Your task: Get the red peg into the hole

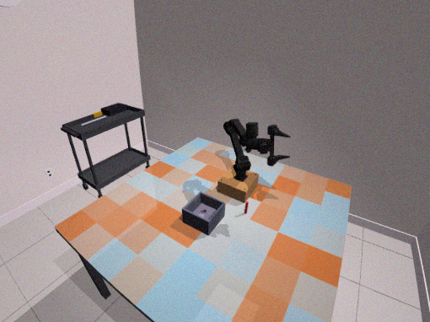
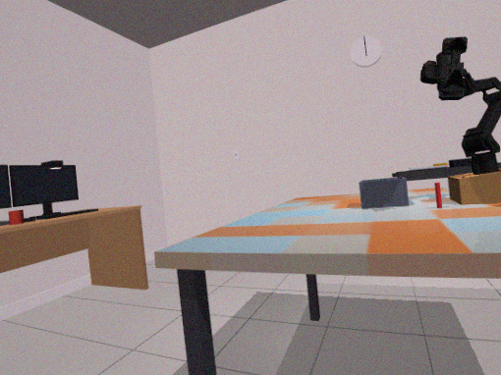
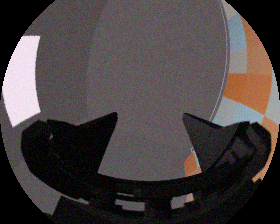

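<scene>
The red peg (image 1: 246,207) (image 2: 438,195) stands upright on the table, between the open box and the arm's wooden base. The open box (image 1: 195,222) (image 2: 384,193) is dark grey-blue and sits on the table beside the peg. In the top view a plate (image 1: 198,214) with a small dark hole shows at its bottom. My gripper (image 1: 289,147) (image 3: 150,116) is wide open with nothing between its fingers. It is high above the table, up and to the right of the peg in the top view. The wrist view shows neither peg nor box.
The wooden base block (image 1: 231,188) (image 2: 462,190) of the arm stands close behind the peg. The table (image 1: 236,256) (image 2: 324,230) has a patchwork top of orange, blue and beige. A black cart (image 1: 114,168) stands beyond the table. A desk (image 2: 118,249) with monitors is at the left in the exterior view.
</scene>
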Motion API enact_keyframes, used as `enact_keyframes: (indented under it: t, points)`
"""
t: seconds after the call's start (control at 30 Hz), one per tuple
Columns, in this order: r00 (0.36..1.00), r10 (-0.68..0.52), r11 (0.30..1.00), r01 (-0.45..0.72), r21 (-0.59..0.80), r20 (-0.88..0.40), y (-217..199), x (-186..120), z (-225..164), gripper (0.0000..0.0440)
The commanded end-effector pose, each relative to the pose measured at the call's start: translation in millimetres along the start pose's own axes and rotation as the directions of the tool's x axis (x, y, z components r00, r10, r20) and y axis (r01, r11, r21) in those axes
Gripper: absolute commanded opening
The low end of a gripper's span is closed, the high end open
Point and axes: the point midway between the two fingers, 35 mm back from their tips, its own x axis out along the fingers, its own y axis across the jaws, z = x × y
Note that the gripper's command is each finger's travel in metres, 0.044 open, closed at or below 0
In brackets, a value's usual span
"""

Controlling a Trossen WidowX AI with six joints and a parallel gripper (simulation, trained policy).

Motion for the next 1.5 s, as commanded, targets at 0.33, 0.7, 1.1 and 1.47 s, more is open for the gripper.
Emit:
enact_keyframes:
  t: [0.33, 0.7, 1.1, 1.47]
  points:
    - [0.898, -0.320, 0.947, 0.309, 0.084, 0.302, -51.5, -2.9, 72.6, 0.0440]
    - [0.678, -0.614, 0.786, 0.575, 0.229, 0.405, -107.7, -29.3, 109.1, 0.0440]
    - [0.362, -0.871, 0.479, 0.777, 0.408, 0.333, -165.4, -72.9, 117.1, 0.0440]
    - [0.071, -0.988, 0.136, 0.823, 0.551, 0.137, -206.5, -115.1, 97.8, 0.0440]
